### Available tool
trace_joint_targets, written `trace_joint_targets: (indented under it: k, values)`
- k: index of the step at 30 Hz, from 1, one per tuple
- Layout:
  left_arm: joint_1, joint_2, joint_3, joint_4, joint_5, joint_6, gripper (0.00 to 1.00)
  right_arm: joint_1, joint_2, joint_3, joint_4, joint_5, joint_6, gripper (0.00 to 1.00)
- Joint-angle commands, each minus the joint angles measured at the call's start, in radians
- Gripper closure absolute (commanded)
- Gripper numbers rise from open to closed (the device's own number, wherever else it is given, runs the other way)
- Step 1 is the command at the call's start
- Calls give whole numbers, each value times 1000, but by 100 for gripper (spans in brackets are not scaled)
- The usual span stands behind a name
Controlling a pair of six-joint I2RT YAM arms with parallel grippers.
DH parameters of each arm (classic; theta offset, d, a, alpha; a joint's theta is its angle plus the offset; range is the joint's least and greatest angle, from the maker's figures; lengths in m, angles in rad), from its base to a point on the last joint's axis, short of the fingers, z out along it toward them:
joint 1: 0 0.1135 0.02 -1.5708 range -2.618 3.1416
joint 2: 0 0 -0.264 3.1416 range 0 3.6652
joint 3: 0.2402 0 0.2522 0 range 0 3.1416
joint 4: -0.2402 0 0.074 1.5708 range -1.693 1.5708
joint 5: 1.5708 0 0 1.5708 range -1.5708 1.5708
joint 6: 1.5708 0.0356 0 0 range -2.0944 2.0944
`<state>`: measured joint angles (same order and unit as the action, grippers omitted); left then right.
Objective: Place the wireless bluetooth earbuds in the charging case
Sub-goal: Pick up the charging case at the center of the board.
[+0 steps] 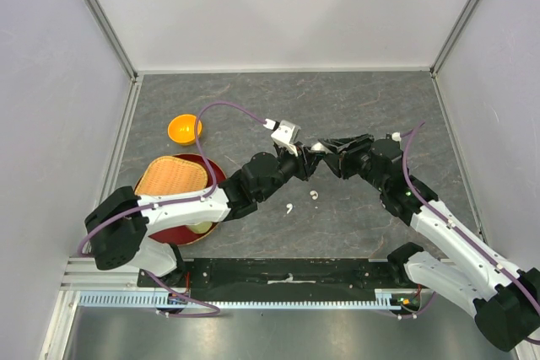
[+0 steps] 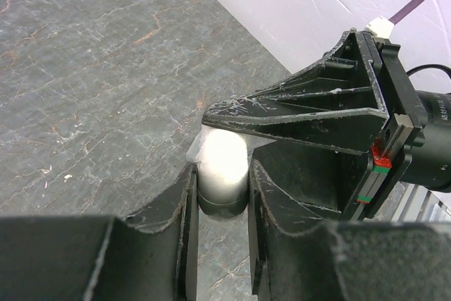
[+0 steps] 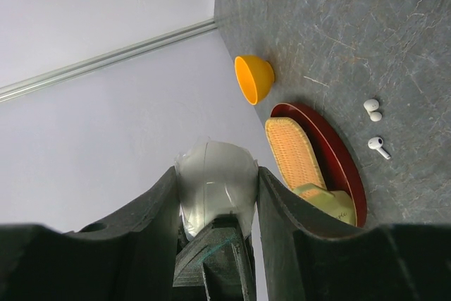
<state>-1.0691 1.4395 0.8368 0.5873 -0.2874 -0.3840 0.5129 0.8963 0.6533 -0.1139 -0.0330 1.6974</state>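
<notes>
A white glossy charging case point(image 1: 315, 148) is held off the table between both grippers, mid-table. My left gripper point(image 1: 304, 160) is shut on it; the left wrist view shows the case point(image 2: 223, 160) pinched between my fingertips point(image 2: 184, 188), with the right gripper's black fingers point(image 2: 303, 114) on it from the other side. My right gripper point(image 1: 327, 151) is shut on the same case point(image 3: 215, 174). Two white earbuds point(image 1: 315, 195) point(image 1: 288, 207) lie on the grey table just below the case. They also show in the right wrist view point(image 3: 372, 109) point(image 3: 378, 146).
An orange bowl point(image 1: 184, 129) point(image 3: 254, 79) stands at the back left. A red plate point(image 1: 216, 172) with a woven mat point(image 1: 172, 178) and a pale green object point(image 3: 328, 201) lies at the left. White walls enclose the table on three sides.
</notes>
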Motion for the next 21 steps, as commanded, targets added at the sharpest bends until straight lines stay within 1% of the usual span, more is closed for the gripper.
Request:
trace_joint_targets:
  k: [1,3,4,6,7,8,9,10,11,13,14,16,19,21]
  values:
    - [-12,12,33,75,19,33,97,9,-13,40,43,-50,-2,98]
    - [-12,12,30,75,21,40,98,7,-10,42,43,-54,-13,96]
    - [-12,10,30,74,22,43,98,7,-10,43,51,-56,-30,94]
    - [-12,1,24,74,27,59,98,7,-4,46,62,-64,-50,80]
    - [-12,-4,21,75,28,65,98,6,-5,49,69,-68,-62,71]
    - [-12,-8,13,74,28,79,98,6,-5,49,74,-68,-83,56]
    - [-12,-22,9,74,27,89,98,6,-7,51,79,-68,-100,49]
    - [-11,-30,2,72,27,97,98,6,-10,58,82,-67,-119,40]
    - [-9,-39,-10,62,28,121,98,6,-10,66,82,-65,-174,25]
    - [-2,-85,-28,46,40,143,98,-1,-13,95,74,-68,-232,15]
    - [17,-106,-54,39,78,166,98,-4,-11,106,66,-71,-264,3]
    - [44,-178,-79,-9,129,183,98,-17,-4,146,37,-91,-358,2]
    - [147,-264,-139,-58,281,201,98,-42,19,189,13,-171,-435,2]
    - [193,-349,-182,-75,362,220,98,-62,58,218,13,-286,-476,2]
